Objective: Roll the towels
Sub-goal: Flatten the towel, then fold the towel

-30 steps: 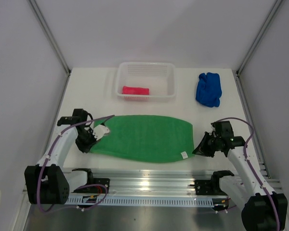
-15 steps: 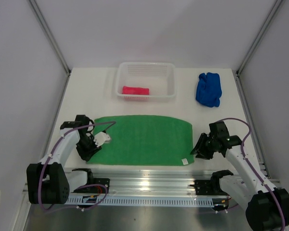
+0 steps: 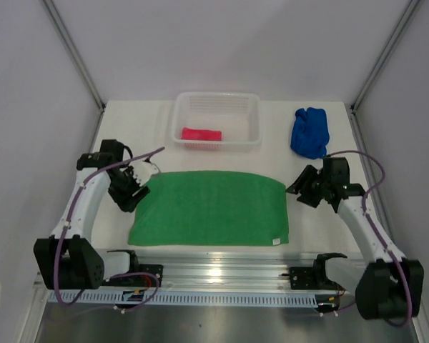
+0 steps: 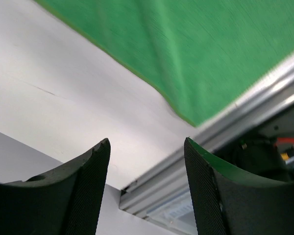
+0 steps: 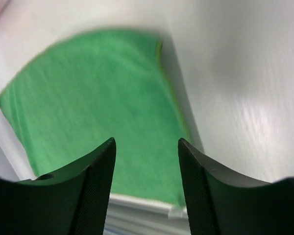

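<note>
Two claws are mine, and both stand parted with nothing between the fingers. My left claw (image 3: pixel 132 199) hangs at the left edge of the green towel (image 3: pixel 211 209), on the left side of the counter (image 3: pixel 318 236). From its wrist I see my dark fingers (image 4: pixel 88 191) spread over bare counter, with the towel's near left corner ahead of them, close to the metal rail (image 3: pixel 222 270) along the counter's near edge. The green towel lies spread flat across the middle of the counter, its near edge running along the counter's near edge and a small white tag (image 3: pixel 275 241) at its near right corner. Behind it, at the far edge, sits the white basket (image 3: pixel 218 95) with the pink towel (image 3: pixel 201 133) lying inside, toward its near left. My right claw (image 3: pixel 300 191) hangs just off the green towel's far right corner, fingers spread wide and gripping nothing. Its wrist view is blurred, but the towel shows beyond the fingers. At the far right corner of the counter the blue towel (image 3: pixel 310 132) lies bunched, well apart from the green one.
</note>
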Robot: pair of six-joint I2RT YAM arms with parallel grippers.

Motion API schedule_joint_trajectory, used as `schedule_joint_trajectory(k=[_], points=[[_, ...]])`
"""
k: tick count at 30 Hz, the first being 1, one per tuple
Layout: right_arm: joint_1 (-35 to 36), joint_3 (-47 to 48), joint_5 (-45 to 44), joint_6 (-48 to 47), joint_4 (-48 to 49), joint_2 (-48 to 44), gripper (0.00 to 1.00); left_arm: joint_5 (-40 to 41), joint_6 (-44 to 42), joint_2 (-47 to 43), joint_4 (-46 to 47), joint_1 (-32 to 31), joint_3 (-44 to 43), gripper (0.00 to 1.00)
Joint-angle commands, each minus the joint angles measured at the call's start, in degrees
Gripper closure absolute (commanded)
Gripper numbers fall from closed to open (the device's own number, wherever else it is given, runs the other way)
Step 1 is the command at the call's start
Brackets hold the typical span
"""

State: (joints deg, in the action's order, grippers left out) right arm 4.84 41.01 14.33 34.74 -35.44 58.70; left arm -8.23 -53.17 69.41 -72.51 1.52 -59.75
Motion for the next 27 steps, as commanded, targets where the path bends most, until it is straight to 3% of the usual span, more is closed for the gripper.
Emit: schedule_joint_trajectory(k=[1, 5, 12, 16, 19, 22, 27], points=[[-4.31, 3.01, 5.53, -1.87, 16.88, 10.97, 0.44, -1.79, 12.27, 7.83, 9.83, 2.25, -6.41, 0.36], [-6.95, 9.77, 7.81, -6.52, 19.61, 29.4, 0.49, -3.2, 24.57, 17.33, 17.39, 5.42, -11.61, 0.39], [-7.04, 14.01, 12.13, -6.62, 24.01, 40.08, 0.52, -2.4, 29.96, 29.46, 25.23, 5.86, -18.12, 0.4], [-6.86, 12.43, 13.7, -7.23, 24.63, 41.5, 0.53, -6.27, 27.69, 37.18, 22.51, 5.43, -20.94, 0.42], [-6.69, 11.28, 14.94, -7.06, 25.24, 42.9, 0.53, -2.6, 24.53, 40.27, 23.37, 4.03, -20.94, 0.42], [-6.51, 10.93, 14.85, -6.62, 26.12, 44.3, 0.53, -0.56, 21.02, 41.95, 23.56, 3.05, -21.55, 0.43], [-6.25, 11.54, 17.05, -5.83, 26.65, 45.81, 0.55, -5.66, 17.49, 42.57, 20.83, 1.65, -22.34, 0.46]])
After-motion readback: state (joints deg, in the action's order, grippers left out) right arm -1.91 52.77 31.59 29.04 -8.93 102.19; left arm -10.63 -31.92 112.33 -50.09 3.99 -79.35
